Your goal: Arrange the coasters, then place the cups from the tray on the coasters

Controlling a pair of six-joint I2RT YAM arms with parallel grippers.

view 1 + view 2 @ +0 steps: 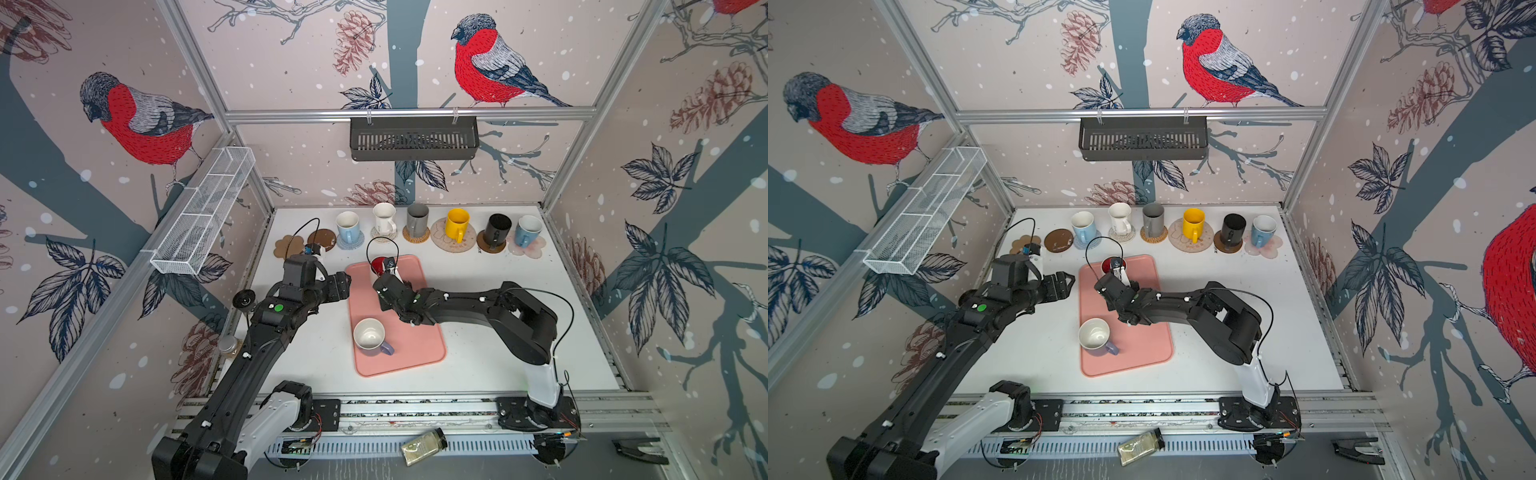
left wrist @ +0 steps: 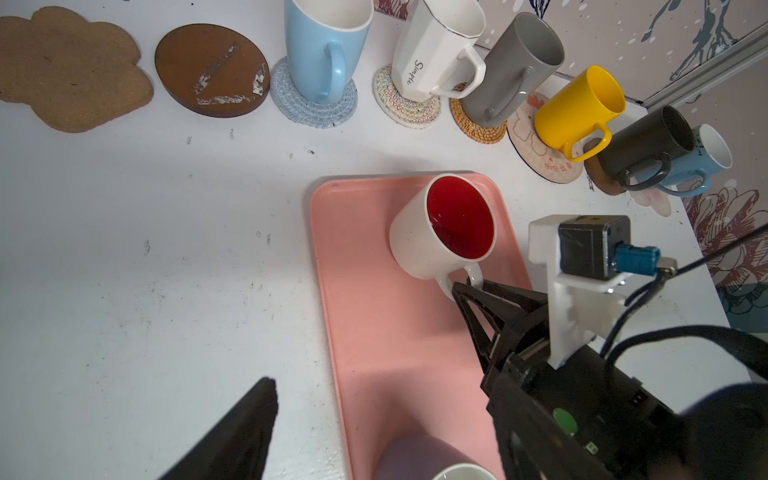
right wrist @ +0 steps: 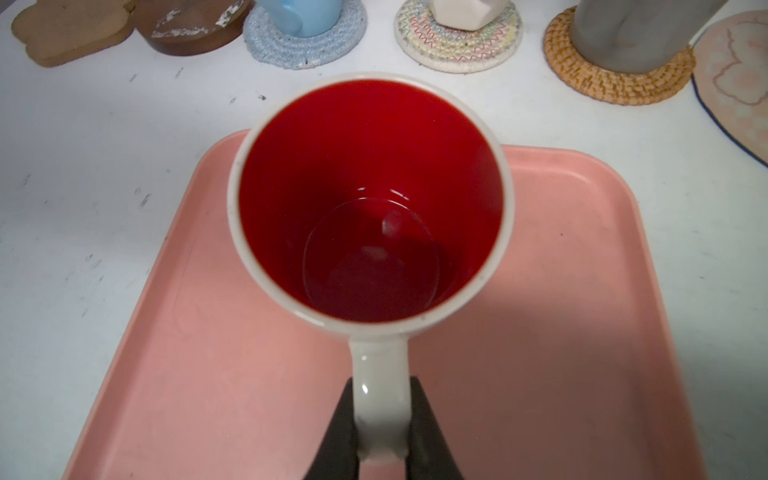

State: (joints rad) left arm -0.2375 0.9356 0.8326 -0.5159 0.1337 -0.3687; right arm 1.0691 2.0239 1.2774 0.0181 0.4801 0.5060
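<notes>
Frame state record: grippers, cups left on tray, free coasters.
right gripper: shut on the handle of the red-inside mug
left gripper: open, empty, beside the tray
cups on tray: red-inside mug at the far end, lavender mug at the near end
mug lifted: cannot tell
free coasters: paw coaster, brown disc

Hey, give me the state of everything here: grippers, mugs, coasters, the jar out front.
right gripper: shut on red-inside mug handle.
left gripper: open, empty.
red-inside mug: upright, at tray far end.
lavender mug: upright on tray, free.
paw coaster: bare.
brown disc coaster: bare.
light blue mug, white mug, grey mug, yellow mug, black mug, blue mug: upright on coasters.
spice jar: lying on its side, lidded.
</notes>
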